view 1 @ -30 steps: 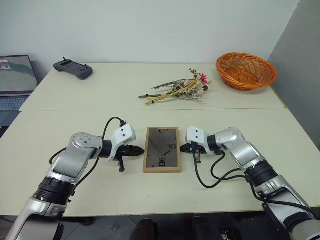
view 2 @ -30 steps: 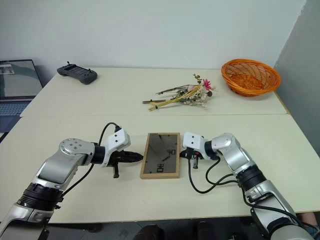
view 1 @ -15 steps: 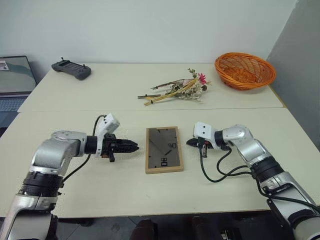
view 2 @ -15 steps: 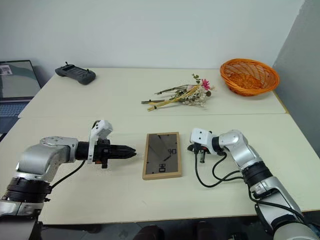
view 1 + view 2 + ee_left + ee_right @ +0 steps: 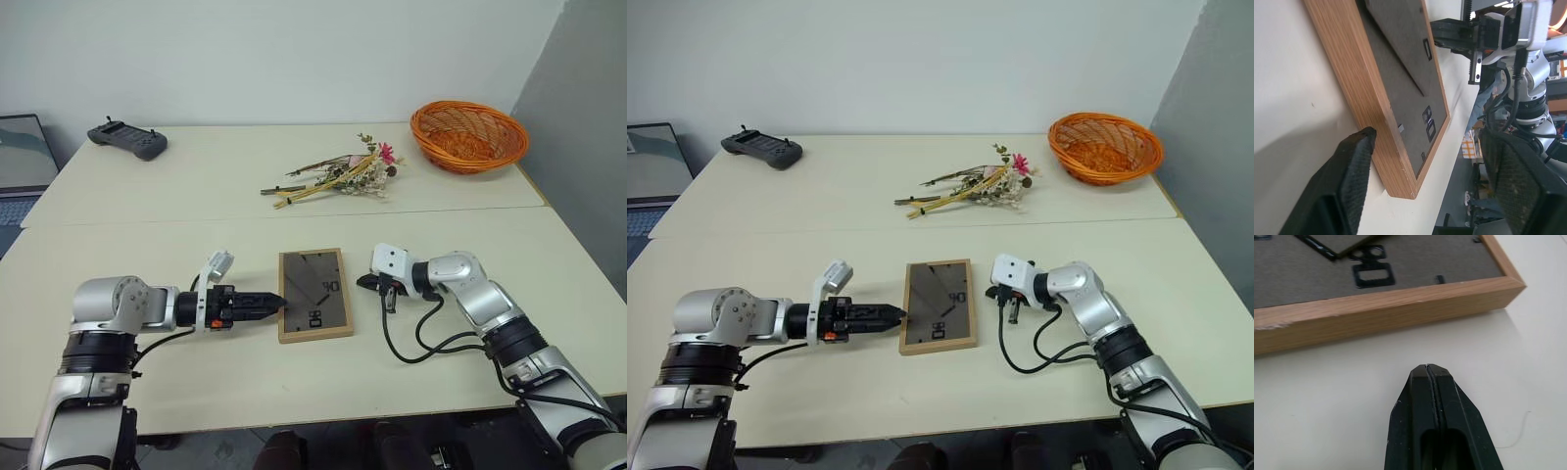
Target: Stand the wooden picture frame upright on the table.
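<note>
Wooden picture frame [image 5: 314,294] is lying flat on the table [image 5: 147,235], dark back facing up, well back from the front edge and between the two grippers. Left gripper [image 5: 277,302] is reaching in from the frame's left side with its tips right at the light-wood edge; in the left wrist view its fingers [image 5: 1349,181] are standing wide apart, one beside the frame's side and one above its back, gripping nothing. Right gripper [image 5: 364,283] is hovering just beside the frame's right edge, fingers pressed together and empty. Farther back, dried flowers [image 5: 338,178] are lying mid-table, an orange basket [image 5: 468,136] is sitting at the far right, and a black controller [image 5: 127,139] is resting at the far left.
</note>
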Controlling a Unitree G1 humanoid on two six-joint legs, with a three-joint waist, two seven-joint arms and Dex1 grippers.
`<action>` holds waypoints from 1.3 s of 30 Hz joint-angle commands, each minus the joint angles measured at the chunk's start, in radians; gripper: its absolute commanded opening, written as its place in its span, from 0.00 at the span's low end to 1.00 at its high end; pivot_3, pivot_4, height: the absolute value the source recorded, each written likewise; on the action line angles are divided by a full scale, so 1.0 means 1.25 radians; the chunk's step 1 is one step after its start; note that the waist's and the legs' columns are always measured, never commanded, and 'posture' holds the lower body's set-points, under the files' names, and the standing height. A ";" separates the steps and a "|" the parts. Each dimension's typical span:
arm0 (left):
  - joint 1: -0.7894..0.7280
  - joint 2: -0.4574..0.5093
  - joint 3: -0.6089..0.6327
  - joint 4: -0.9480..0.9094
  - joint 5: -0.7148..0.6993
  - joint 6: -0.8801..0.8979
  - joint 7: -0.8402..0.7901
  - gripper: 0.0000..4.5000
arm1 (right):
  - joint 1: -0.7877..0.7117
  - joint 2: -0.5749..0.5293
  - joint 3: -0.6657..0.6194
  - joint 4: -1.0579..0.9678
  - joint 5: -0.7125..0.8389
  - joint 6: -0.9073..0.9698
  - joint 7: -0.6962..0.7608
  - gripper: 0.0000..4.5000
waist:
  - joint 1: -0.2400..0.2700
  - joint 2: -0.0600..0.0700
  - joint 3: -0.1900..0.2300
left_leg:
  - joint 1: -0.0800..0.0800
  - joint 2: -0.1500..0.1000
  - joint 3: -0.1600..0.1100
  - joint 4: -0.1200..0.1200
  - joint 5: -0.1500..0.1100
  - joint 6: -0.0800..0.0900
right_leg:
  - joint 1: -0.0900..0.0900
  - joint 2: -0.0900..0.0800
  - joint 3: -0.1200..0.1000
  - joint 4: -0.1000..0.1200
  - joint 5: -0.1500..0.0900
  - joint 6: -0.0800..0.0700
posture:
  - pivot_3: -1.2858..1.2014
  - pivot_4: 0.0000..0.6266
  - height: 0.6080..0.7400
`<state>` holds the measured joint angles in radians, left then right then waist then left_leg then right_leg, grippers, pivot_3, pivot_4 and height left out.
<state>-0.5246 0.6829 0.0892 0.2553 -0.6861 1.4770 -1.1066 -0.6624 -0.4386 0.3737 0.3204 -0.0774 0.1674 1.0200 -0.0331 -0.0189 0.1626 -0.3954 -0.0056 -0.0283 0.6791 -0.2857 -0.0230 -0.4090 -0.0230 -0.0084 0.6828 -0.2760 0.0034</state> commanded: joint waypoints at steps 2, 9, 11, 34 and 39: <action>0.040 -0.009 -0.022 0.012 0.009 -0.051 0.021 1.00 | 0.026 0.012 0.009 -0.068 0.001 0.035 0.000 0.00 | 0.001 0.000 -0.001 | 0.000 0.000 0.000 0.000 0.000 0.000 | 0.000 0.000 0.000 0.000 0.000 0.000 | 0.52 0.24 1.00; 0.019 -0.063 -0.042 0.071 0.038 -0.119 0.064 1.00 | 0.022 0.066 0.022 -0.098 0.001 0.079 -0.017 0.00 | 0.008 0.003 -0.004 | 0.003 -0.001 0.000 0.000 -0.002 0.003 | 0.003 -0.001 -0.001 0.000 0.000 0.000 | 0.52 0.24 1.00; 0.014 -0.065 -0.047 0.072 0.029 -0.119 0.051 1.00 | 0.019 0.076 0.023 -0.100 0.001 0.087 -0.021 0.00 | 0.015 0.003 -0.004 | 0.004 -0.001 0.000 0.000 -0.002 0.003 | 0.003 -0.001 -0.001 0.001 0.000 0.000 | 0.52 0.24 1.00; -0.009 -0.077 0.044 0.008 -0.058 -0.092 0.103 0.29 | 0.015 -0.032 -0.078 -0.074 0.038 0.120 -0.038 0.00 | 0.022 0.003 -0.004 | 0.003 -0.001 0.000 0.000 -0.002 0.003 | 0.003 -0.001 -0.001 0.000 0.000 0.000 | 0.52 0.24 1.00; -0.049 -0.110 0.095 -0.052 -0.093 -0.103 0.144 0.29 | -0.054 -0.032 -0.179 -0.172 0.218 0.365 0.044 0.16 | 0.021 0.003 -0.003 | 0.002 -0.001 0.000 0.000 -0.002 0.003 | 0.002 -0.001 -0.001 0.000 0.000 0.000 | 0.52 0.24 1.00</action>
<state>-0.5507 0.5525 0.1606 0.2633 -0.7539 1.3637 -0.9328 -0.6814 -0.4789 0.2087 0.2041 0.0871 0.5076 1.0295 -0.0070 -0.0157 0.1590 -0.3938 -0.0069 -0.0286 0.6790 -0.2878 -0.0195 -0.4066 -0.0245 -0.0098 0.6829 -0.2759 0.0033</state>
